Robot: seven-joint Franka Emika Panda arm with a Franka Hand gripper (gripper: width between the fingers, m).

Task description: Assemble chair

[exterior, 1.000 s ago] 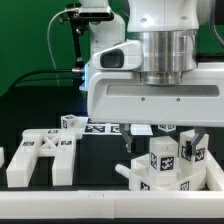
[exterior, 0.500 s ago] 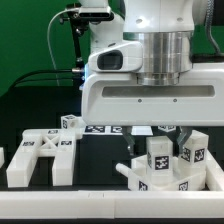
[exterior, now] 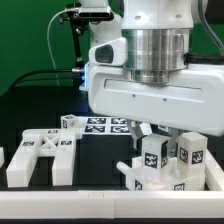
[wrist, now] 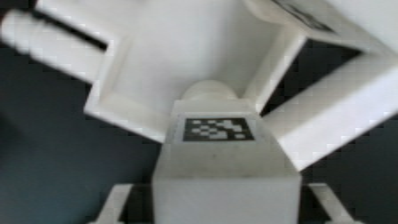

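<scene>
Jaws: gripping chair piece (wrist: 217,168) | arm (exterior: 155,40) vert., wrist low

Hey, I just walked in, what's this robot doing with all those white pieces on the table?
One robot arm is building a chair from white tagged parts. Its gripper sits low over a cluster of parts at the exterior view's right, with an upright tagged piece between its fingers; whether it is gripped tight cannot be told. An H-shaped frame piece lies apart at the exterior view's left, the marker board behind it.
</scene>
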